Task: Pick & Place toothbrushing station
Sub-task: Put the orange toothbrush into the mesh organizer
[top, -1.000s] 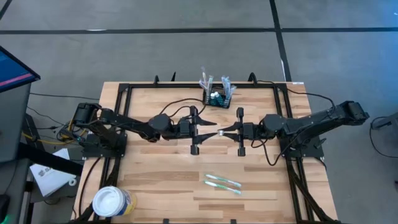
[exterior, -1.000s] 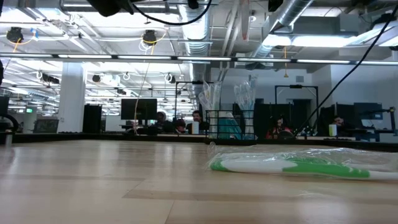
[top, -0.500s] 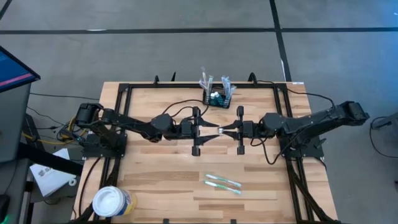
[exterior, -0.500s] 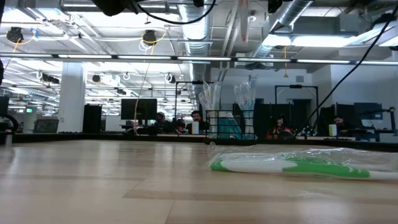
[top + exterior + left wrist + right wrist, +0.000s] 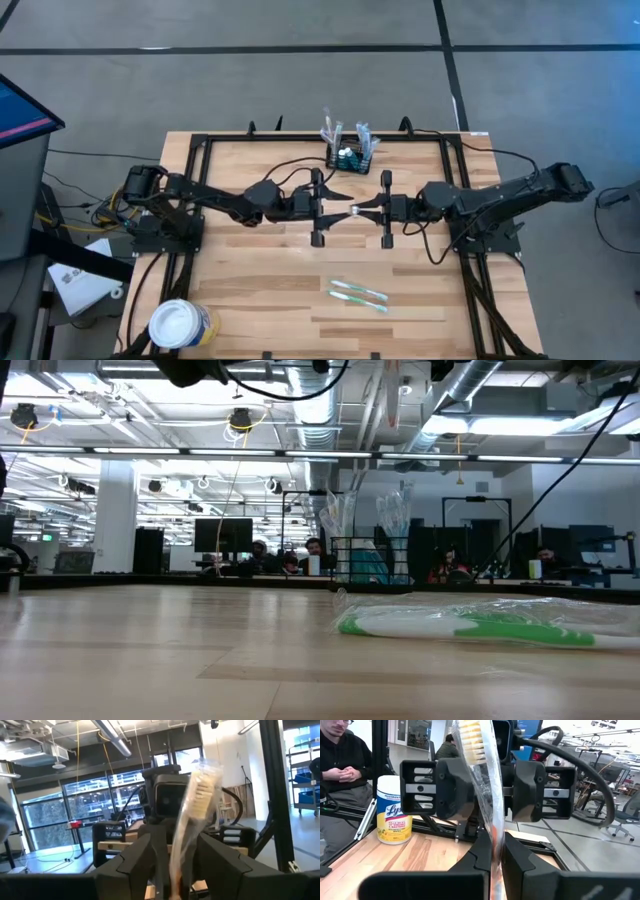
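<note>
High view showed right gripper (image 5: 366,209) clamped on one wrapped toothbrush (image 5: 352,210), left gripper part open around it; the mesh caddy (image 5: 351,157) stood at 12 o'clock.

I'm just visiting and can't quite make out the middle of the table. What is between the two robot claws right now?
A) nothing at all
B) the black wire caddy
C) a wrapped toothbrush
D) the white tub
C. Both wrist views show a wrapped toothbrush standing between the dark fingers, and from above the left gripper and right gripper meet at it at mid-table; the white tub sits at the near left corner.
</note>
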`<control>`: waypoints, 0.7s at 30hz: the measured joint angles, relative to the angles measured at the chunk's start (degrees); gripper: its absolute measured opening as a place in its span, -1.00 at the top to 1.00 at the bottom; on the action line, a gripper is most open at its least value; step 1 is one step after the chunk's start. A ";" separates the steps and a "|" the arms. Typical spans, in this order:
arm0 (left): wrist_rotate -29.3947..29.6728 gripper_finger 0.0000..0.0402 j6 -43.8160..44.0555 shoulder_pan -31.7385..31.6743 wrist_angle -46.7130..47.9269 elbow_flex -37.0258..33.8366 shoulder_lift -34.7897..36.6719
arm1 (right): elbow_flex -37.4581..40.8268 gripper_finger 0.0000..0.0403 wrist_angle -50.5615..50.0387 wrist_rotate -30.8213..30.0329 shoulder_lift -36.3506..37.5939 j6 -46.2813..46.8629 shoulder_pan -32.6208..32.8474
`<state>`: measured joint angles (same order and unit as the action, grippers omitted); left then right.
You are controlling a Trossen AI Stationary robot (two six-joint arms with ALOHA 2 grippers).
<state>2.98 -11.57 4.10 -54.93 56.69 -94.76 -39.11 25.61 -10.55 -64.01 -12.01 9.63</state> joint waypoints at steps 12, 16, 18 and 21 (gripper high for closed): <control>-0.39 0.23 -0.02 -0.20 0.15 2.25 -1.84 | 0.00 0.95 -0.07 0.01 -0.02 0.00 0.00; -0.37 0.23 -0.02 -0.33 0.03 2.23 -1.84 | 0.02 0.95 -0.15 0.00 0.00 0.00 0.00; -0.35 0.25 -0.04 -0.33 0.03 2.23 -1.84 | 0.00 0.95 -0.26 0.02 -0.02 0.00 0.00; -0.35 0.33 -0.04 -0.33 0.06 2.23 -1.84 | 0.02 0.95 -0.28 0.01 -0.02 0.00 -0.02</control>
<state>2.63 -11.62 3.77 -54.87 58.92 -96.60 -39.09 25.32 -10.54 -64.03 -12.01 9.61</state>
